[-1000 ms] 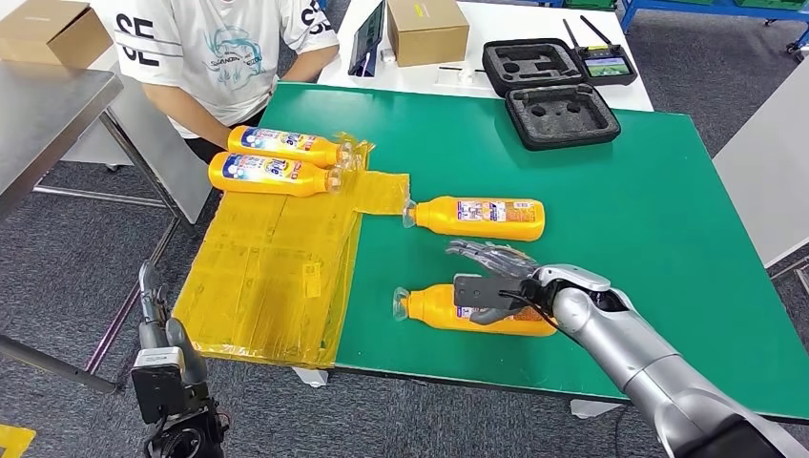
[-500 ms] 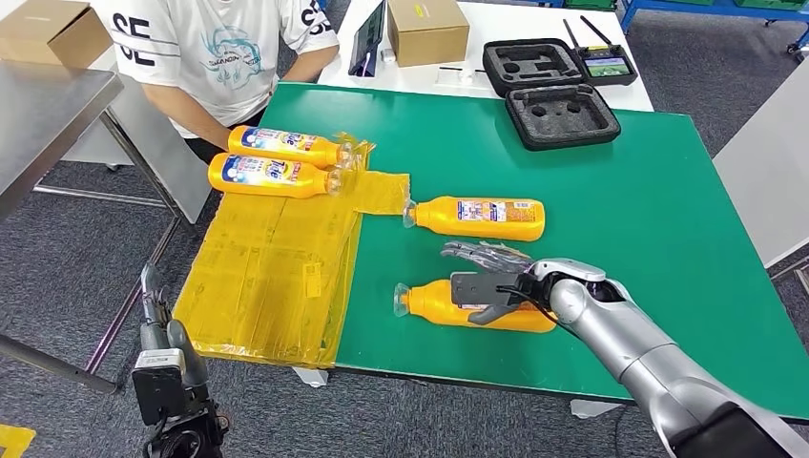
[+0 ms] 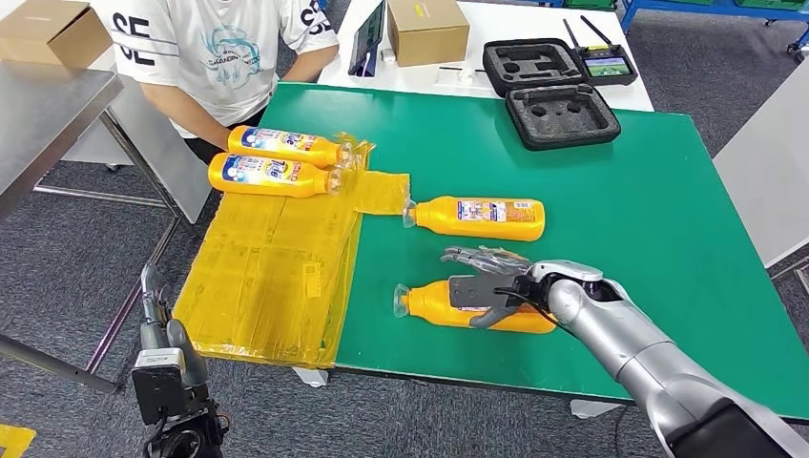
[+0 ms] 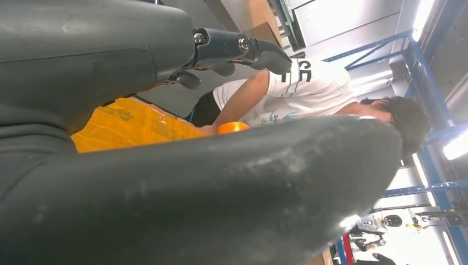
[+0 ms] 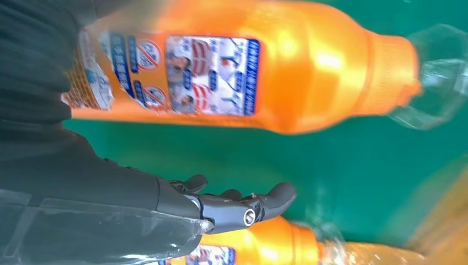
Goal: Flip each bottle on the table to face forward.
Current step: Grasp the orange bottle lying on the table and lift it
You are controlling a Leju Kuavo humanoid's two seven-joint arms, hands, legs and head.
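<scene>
My right hand (image 3: 488,291) lies over the orange detergent bottle (image 3: 434,305) at lower centre, fingers spread; whether it grips, I cannot tell.

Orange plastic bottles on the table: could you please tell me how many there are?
4. Two orange plastic bottles lie on the yellow plastic sheet; one lies mid-table; the nearest lies under the right hand. None appears hidden.
</scene>
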